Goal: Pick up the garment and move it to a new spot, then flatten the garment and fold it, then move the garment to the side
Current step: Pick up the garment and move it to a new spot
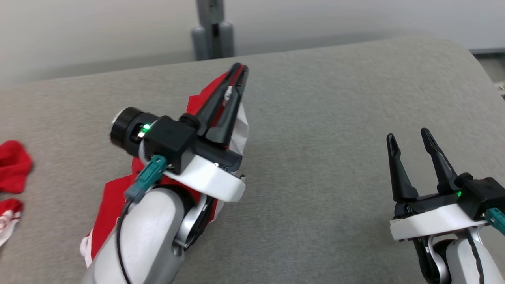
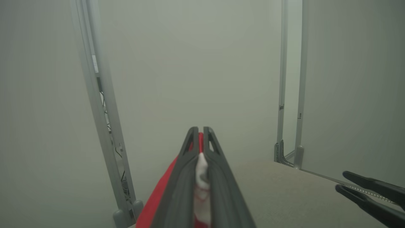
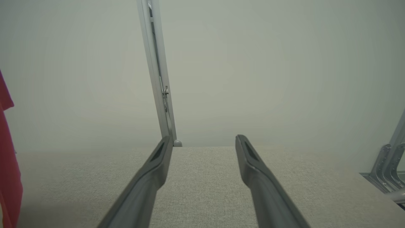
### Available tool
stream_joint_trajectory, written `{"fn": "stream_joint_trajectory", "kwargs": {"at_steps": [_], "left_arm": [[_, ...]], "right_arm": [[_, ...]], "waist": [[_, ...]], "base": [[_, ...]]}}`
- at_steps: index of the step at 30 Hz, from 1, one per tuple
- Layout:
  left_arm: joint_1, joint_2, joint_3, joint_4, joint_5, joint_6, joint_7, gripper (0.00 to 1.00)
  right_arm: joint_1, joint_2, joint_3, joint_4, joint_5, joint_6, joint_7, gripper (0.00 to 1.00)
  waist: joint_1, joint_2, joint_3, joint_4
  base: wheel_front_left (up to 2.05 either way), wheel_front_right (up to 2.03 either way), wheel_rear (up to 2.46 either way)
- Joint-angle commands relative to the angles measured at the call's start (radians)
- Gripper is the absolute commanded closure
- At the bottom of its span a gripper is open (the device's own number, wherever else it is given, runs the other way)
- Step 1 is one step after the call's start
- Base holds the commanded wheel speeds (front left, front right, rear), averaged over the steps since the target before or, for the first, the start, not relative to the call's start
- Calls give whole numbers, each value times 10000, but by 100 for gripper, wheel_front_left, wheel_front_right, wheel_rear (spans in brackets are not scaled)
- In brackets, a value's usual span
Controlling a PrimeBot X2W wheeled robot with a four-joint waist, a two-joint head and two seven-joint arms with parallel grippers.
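Head view. Pinches a red-and-white garment (image 1: 112,205) between the closed fingers of the left gripper (image 1: 238,73), above a grey table (image 1: 315,138). Trails cloth down under the wrist and forearm toward the lower left; impossible to tell whether the lower end rests on the table. Holds the right gripper (image 1: 408,136) at the lower right, fingers spread and empty, well apart from the garment. Takes in more red cloth (image 1: 14,165) at the table's far left edge and a grey post (image 1: 213,31) behind the far edge.

Left wrist view. Looks along the left gripper (image 2: 200,131), clamped on a white fold of the garment (image 2: 158,196), with red cloth spilling down to the left. Shows the table (image 2: 284,190) beyond, and the right gripper (image 2: 342,180) at the lower right, fingers parted.

Right wrist view. Looks out through the right gripper (image 3: 204,139), spread wide, with nothing in it, over the table (image 3: 205,177). Catches a red strip of the garment (image 3: 8,164) hanging at the left edge.
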Motion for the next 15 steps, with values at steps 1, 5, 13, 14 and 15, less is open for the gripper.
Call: {"fn": "stream_joint_trajectory", "kwargs": {"at_steps": [1, 5, 13, 14, 15], "left_arm": [[-302, -66, -113, 295, 0, -121, -24, 100], [-812, -339, -578, 1187, -41, -453, -55, 100], [-1569, -722, -1537, 3078, -228, -974, -173, 100], [-1614, -736, -1650, 3311, -303, -1034, -196, 100], [-1660, -747, -1741, 3503, -385, -1105, -245, 100]], "right_arm": [[-139, -68, 42, 82, 106, 5, -120, 0], [-301, -65, 137, 218, 359, 5, -324, 0], [-513, -59, 443, 597, 863, 5, -647, 0], [-531, -62, 473, 651, 920, 5, -679, 0], [-535, -65, 505, 703, 947, 5, -685, 0]], "waist": [[0, 0, 760, -1026], [0, 0, 1183, -1803], [0, 0, 1910, -2781], [0, 0, 1957, -2837], [0, 0, 1992, -2878]], "base": [[0, 0, 0], [0, 0, 0], [0, 0, 0], [0, 0, 0], [0, 0, 0]]}}
